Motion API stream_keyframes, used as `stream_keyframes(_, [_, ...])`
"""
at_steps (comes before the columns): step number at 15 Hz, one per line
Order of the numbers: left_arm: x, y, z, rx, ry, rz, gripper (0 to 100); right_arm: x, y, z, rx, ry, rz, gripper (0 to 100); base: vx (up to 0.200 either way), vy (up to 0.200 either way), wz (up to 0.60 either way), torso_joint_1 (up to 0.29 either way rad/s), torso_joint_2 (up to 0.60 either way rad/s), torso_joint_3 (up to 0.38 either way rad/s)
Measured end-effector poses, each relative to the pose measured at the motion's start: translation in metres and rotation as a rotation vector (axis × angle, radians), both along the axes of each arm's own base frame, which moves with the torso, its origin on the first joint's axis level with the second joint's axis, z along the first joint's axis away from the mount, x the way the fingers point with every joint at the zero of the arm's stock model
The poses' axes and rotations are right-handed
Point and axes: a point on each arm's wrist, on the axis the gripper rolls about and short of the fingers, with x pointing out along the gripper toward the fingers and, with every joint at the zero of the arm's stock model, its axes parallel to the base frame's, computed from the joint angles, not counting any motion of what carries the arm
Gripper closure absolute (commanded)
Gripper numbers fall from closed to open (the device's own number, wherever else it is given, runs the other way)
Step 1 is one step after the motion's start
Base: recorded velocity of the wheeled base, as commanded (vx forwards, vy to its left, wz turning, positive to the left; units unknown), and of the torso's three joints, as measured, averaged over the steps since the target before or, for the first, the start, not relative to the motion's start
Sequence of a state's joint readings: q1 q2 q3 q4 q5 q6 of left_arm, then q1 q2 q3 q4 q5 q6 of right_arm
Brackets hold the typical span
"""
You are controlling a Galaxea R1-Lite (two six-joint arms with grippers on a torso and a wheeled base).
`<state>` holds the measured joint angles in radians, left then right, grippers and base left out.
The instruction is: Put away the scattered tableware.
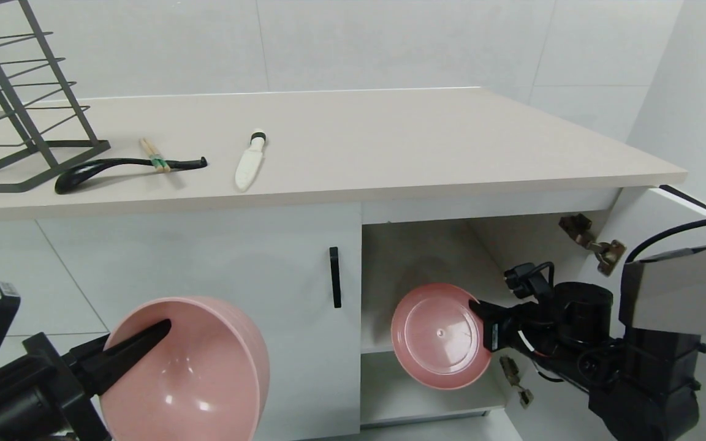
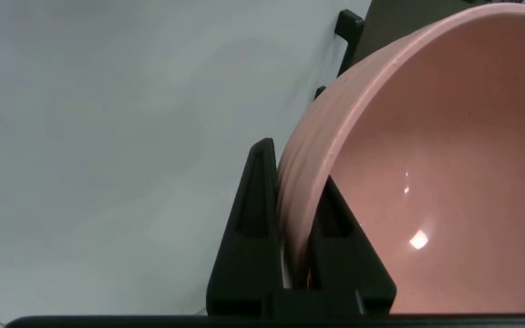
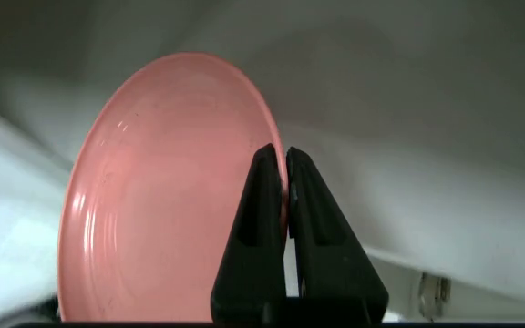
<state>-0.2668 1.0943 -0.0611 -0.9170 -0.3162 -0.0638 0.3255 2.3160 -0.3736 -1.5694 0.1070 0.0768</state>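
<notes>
Pink and glossy, the deep bowl (image 1: 193,367) hangs low on my left, its rim pinched by my left gripper (image 2: 292,196). My right gripper (image 3: 279,164) clamps the flat pink plate (image 1: 439,337), held on edge at the open white cabinet (image 1: 414,257). Farther off, the smooth beige counter (image 1: 390,141) carries a black ladle (image 1: 108,166) with chopsticks (image 1: 154,154) across its handle, a white knife (image 1: 250,162) and a dark wire rack (image 1: 16,104), with pale wall tiles (image 1: 390,43) behind.

**Counter above, cupboard below**

On the counter (image 1: 390,135) the rack (image 1: 16,122) stands far left. Right of it lies the ladle (image 1: 114,166) with the chopsticks (image 1: 154,155) across it, then the knife (image 1: 250,164). Below, the bowl (image 1: 193,373) is before the closed door (image 1: 206,275), and the plate (image 1: 436,337) is at the mouth of the open cupboard (image 1: 414,257), further right.
</notes>
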Motion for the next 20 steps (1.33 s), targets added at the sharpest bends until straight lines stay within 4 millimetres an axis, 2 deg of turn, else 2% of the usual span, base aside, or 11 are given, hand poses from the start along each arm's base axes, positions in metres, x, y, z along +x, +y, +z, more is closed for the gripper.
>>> stream_keyframes(4, [0.000,0.000,0.000,-0.001,0.004,0.000,100,0.021,0.012,-0.004,0.203,0.031,-0.085,100,0.000,0.000,0.00,0.000,0.00,0.000])
stream_keyframes(6, [0.000,0.000,0.000,-0.001,0.005,0.001,100,0.033,0.019,-0.007,0.248,0.018,-0.105,100,0.000,0.000,0.00,0.000,0.00,0.000])
stream_keyframes(10, [0.001,0.000,0.000,-0.001,0.005,0.001,100,0.059,0.028,-0.031,0.257,-0.010,-0.113,100,0.000,0.000,0.00,0.000,0.00,0.000])
stream_keyframes(15, [0.001,0.000,-0.001,0.000,0.009,0.002,100,0.074,0.029,-0.060,0.251,0.003,-0.127,100,0.000,0.000,0.00,0.000,0.00,0.000])
stream_keyframes(20, [0.002,0.000,-0.001,0.000,0.013,0.002,100,0.084,0.026,-0.076,0.258,0.005,-0.146,100,0.000,0.000,0.00,0.000,0.00,0.000])
